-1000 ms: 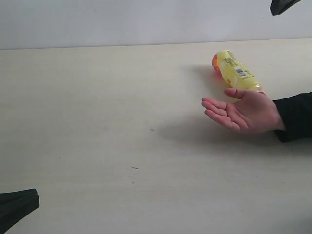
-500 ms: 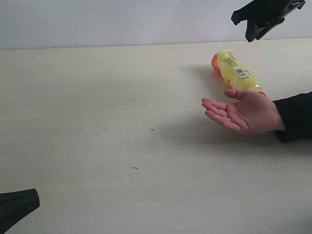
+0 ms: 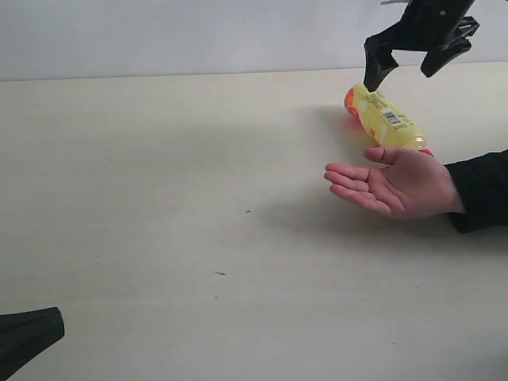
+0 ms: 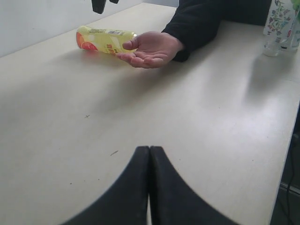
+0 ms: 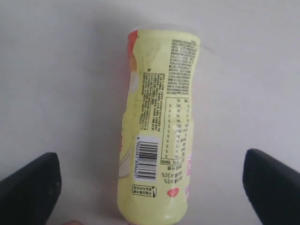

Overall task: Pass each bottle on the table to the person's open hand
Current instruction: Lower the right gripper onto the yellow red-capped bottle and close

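A yellow bottle (image 3: 384, 117) lies on its side on the beige table (image 3: 159, 175), just behind the person's open hand (image 3: 393, 184), which is held palm up with a black sleeve cuff. My right gripper (image 3: 405, 67) hovers open above the bottle, its fingers (image 5: 30, 187) wide on either side of the yellow bottle (image 5: 159, 126) in the right wrist view. My left gripper (image 4: 149, 150) is shut and empty, low over the near part of the table; only a tip (image 3: 28, 337) shows at the exterior view's bottom left. The yellow bottle (image 4: 104, 40) and hand (image 4: 150, 49) lie far ahead of it.
Clear bottles with leaf-patterned labels (image 4: 281, 23) stand at the table's far corner in the left wrist view, beside the person's black sleeve (image 4: 206, 21). A pale wall (image 3: 198, 36) runs behind the table.
My right gripper has come down from the upper right edge of the view to just above the yellow bottle. The hand shifted slightly. The left gripper stayed put.
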Tool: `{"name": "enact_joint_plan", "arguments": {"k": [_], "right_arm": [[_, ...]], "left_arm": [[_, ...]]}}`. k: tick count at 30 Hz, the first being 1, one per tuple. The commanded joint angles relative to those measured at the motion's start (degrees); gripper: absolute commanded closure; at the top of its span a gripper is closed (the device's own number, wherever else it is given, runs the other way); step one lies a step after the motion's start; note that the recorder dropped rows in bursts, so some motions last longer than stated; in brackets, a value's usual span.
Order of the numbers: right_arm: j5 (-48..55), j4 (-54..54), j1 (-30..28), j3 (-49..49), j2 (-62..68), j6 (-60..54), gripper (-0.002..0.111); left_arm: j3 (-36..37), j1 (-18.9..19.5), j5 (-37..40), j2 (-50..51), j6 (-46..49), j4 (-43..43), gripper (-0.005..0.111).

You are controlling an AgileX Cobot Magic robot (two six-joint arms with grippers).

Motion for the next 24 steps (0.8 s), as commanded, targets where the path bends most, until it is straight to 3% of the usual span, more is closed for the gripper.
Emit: {"name": "enact_joint_plan", "arguments": {"k": [1,24], "right_arm": [[-0.15,0.18,-0.07,-0.4,2.76,-1.47,0.008],[-5.58,-0.78,-0.07,-0.4,10.58,-2.78,0.01]], "left_arm": [[0.19,0.05,-0.63,-0.24,0.08,-0.06,0.107],[0.19,0.05,-0.63,-0.24,0.08,-0.06,0.107]]}}
